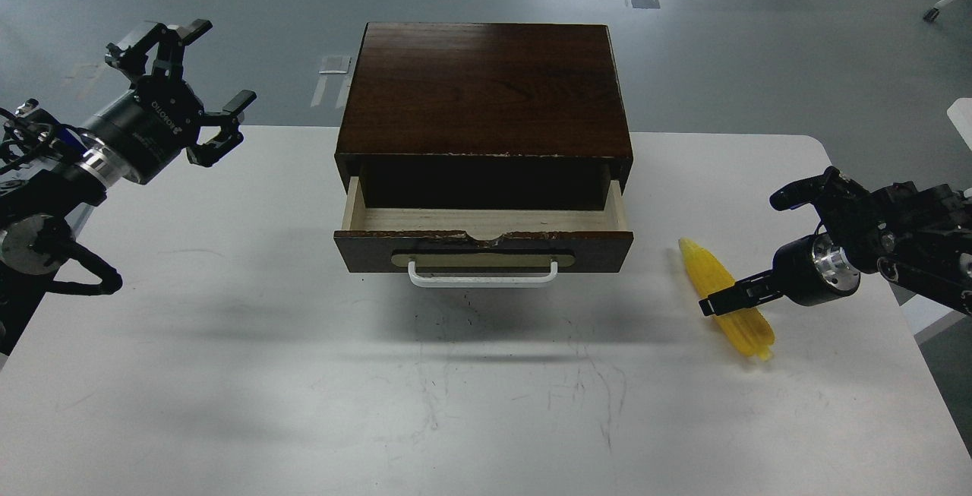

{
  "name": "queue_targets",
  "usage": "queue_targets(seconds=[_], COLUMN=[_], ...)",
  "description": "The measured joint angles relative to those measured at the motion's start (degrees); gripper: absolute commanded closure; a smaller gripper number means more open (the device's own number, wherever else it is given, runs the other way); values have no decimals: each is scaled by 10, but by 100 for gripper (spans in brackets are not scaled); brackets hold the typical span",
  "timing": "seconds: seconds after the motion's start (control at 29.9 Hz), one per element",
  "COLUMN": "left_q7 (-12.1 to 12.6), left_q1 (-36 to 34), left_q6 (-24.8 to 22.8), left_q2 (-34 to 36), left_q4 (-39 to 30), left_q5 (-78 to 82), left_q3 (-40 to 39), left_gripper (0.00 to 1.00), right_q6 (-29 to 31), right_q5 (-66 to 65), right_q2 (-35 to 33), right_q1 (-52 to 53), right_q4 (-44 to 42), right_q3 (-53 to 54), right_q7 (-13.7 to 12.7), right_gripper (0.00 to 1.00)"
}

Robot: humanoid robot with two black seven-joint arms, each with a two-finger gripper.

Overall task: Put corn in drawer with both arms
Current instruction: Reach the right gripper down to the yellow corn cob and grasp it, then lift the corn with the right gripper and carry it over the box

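Note:
The yellow corn (pixel 705 266) lies on the white table, right of the dark brown box (pixel 486 86), pointing away and a little left. The drawer (pixel 364 251) is pulled part-way out, its pale wood inside empty, white handle (pixel 483 277) at the front. My right gripper (pixel 727 300) comes in from the right and lies low across the corn's middle; it is seen edge-on, so I cannot tell its fingers apart. My left gripper (pixel 199 74) is open and empty, held above the table's far left corner, well left of the box.
The white table (pixel 228 374) has a rounded far right corner and an edge just right of the corn. The box stands at the table's far middle. Grey floor lies beyond.

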Motion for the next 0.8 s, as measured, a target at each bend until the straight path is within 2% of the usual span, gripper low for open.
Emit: queue_targets(seconds=[0.13,0.43,0.8], left_q7=[0,0,0], left_q1=[0,0,-1], left_q6=[0,0,0], left_q2=[1,3,3], left_q4=[0,-2,-3], left_q5=[0,0,0], left_q3=[0,0,-10], left_gripper=[2,2,2], right_q6=[0,0,0], right_q5=[0,1,10], right_q2=[0,-19,-34], right_q1=[2,42,216], right_q4=[0,16,28], right_q3=[-6,-6,-2], right_q7=[0,0,0], right_gripper=[92,92,91])
